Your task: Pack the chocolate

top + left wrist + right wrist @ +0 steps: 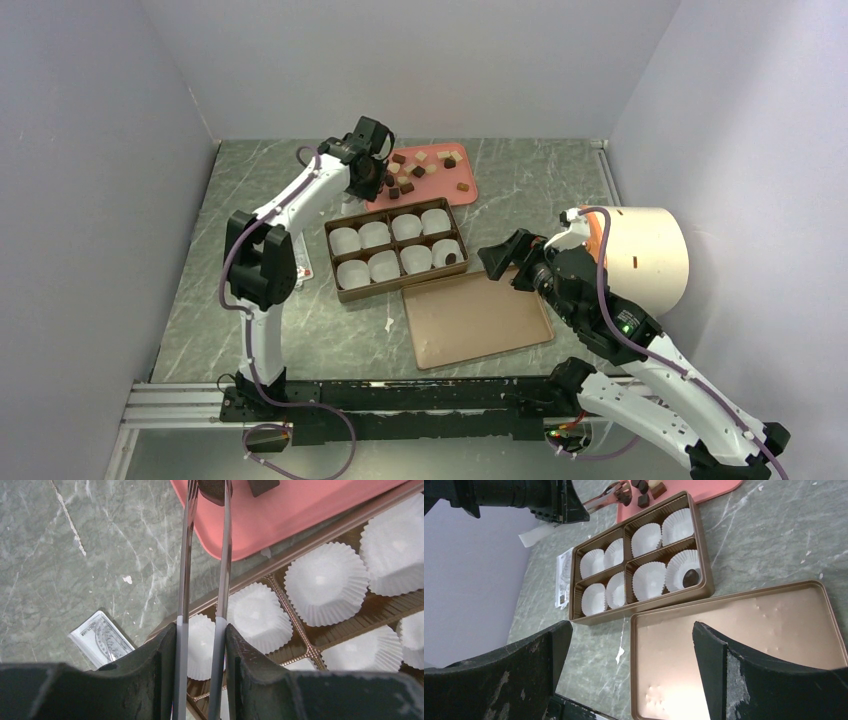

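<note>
Several small chocolate chunks (425,168) lie scattered on a flat pink tray (468,188) at the back. My left gripper (365,175) (200,640) is shut on a pair of thin metal tongs (186,555). The tongs' tips pinch a dark chocolate chunk (212,489) at the tray's near left corner. In front of the tray stands a brown box (341,296) of white paper cups. A single dark chocolate (690,576) sits in the cup at the box's near right. My right gripper (505,258) (629,665) hangs open and empty to the right of the box.
The box's flat brown lid (475,318) lies in front of the box, partly below my right gripper. A white cylinder (645,255) stands at the right wall. A small printed packet (100,640) lies left of the box. Grey walls close in three sides.
</note>
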